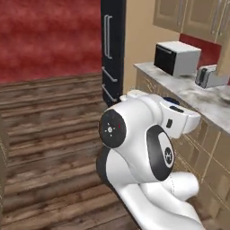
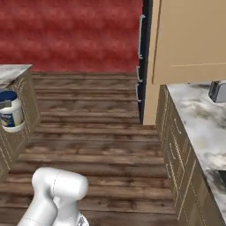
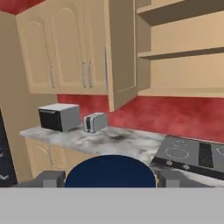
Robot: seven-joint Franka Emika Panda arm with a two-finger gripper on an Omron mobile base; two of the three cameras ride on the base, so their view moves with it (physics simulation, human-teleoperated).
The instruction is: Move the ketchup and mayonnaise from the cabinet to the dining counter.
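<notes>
End effector (image 3: 110, 177) gripping the mayonnaise (image 3: 110, 168) in front of the open cabinet (image 3: 65, 52).

In the hand view, from the left: the cabinet's closed panelled doors with silver bar handles, then beneath them a grey microwave (image 3: 59, 116) and a small toaster (image 3: 95, 122) standing apart on the marble bench (image 3: 122, 140). Next comes one cabinet door (image 3: 121, 52) swung open, bare shelves (image 3: 183, 54) beside it, and a black cooktop (image 3: 192, 153) set into the bench at right. Low in the middle, the jar's dark blue lid sits between the two fingertips (image 3: 52, 178), which press in from either side. In the right base view the white jar (image 2: 11, 115) hangs at the far left, off the floor, just beside a marble-topped unit (image 2: 15, 70).
</notes>
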